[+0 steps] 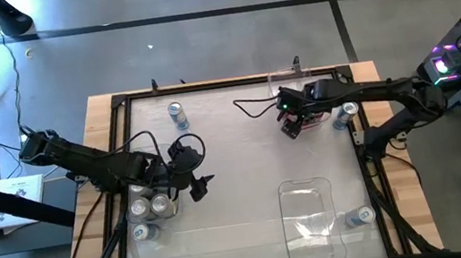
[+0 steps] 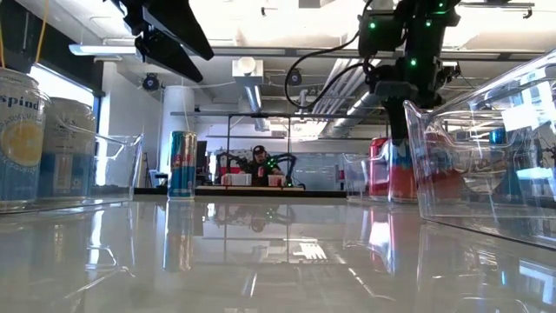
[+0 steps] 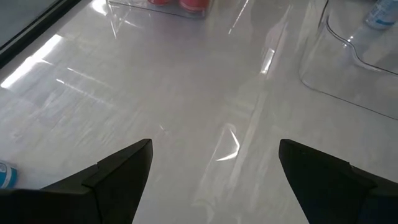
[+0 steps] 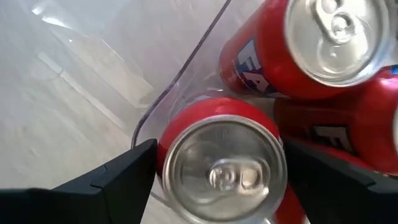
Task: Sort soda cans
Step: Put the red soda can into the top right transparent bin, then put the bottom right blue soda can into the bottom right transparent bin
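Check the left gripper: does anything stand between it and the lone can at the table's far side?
Nothing visible does. The left gripper hangs open beside its bin of cans; bare tabletop lies between it and the lone can.

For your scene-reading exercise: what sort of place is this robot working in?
Probably a robotics lab or open workshop: exposed ceiling ducts, a person seated at another robot rig far behind, and a framed test table on bare concrete floor.

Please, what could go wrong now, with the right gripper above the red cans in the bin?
1. The right gripper has open fingers on either side of a red can standing close beside other red cans; when it lifts away, a finger might catch and tip one.
2. That can stands right by the clear bin's wall, so a sideways move could push the bin.
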{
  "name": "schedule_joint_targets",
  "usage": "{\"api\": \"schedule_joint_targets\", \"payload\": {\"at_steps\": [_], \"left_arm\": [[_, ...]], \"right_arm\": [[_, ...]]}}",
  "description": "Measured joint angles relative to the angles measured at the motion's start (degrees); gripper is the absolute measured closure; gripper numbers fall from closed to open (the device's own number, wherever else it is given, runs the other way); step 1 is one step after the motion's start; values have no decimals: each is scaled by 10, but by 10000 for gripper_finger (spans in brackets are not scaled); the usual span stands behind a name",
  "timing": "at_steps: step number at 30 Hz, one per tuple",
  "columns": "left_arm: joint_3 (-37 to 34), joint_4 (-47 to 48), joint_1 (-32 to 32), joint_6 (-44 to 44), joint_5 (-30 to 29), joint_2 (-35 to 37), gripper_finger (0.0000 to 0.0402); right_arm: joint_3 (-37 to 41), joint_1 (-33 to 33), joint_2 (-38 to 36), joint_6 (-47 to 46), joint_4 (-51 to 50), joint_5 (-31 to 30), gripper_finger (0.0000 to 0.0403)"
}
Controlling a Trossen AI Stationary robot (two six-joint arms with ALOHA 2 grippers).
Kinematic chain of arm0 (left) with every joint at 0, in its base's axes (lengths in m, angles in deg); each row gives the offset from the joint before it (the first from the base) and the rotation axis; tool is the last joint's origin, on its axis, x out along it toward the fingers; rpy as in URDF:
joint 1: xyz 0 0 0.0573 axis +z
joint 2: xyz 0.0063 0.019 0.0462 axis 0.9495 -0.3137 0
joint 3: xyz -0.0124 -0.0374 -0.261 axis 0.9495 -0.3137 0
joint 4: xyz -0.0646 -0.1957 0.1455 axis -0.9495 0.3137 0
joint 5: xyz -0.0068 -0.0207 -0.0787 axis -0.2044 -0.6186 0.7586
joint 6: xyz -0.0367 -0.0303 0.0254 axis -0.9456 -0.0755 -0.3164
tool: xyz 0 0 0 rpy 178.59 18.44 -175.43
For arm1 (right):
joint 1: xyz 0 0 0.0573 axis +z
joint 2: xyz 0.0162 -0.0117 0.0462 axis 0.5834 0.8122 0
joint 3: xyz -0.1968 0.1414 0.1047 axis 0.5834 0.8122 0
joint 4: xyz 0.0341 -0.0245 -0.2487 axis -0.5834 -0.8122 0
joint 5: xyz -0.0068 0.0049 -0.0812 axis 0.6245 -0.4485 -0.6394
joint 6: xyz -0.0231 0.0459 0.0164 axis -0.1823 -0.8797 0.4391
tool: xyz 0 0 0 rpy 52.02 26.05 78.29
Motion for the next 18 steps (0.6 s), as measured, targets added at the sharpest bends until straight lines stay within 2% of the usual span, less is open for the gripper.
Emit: {"api": "schedule_joint_targets", "payload": {"at_steps": [6,11,15,18], "left_arm": [[0,-1,3,0,1,0,57],[0,-1,2,7,-4,0,57],[0,0,-6,9,-18,0,57],[0,3,-21,5,-29,0,57]], "right_arm": [[-59,5,0,1,-66,-35,71],[-127,38,0,-22,-144,-80,70],[-173,114,0,-87,-227,-109,70],[-202,212,0,-144,-288,-81,70]]}}
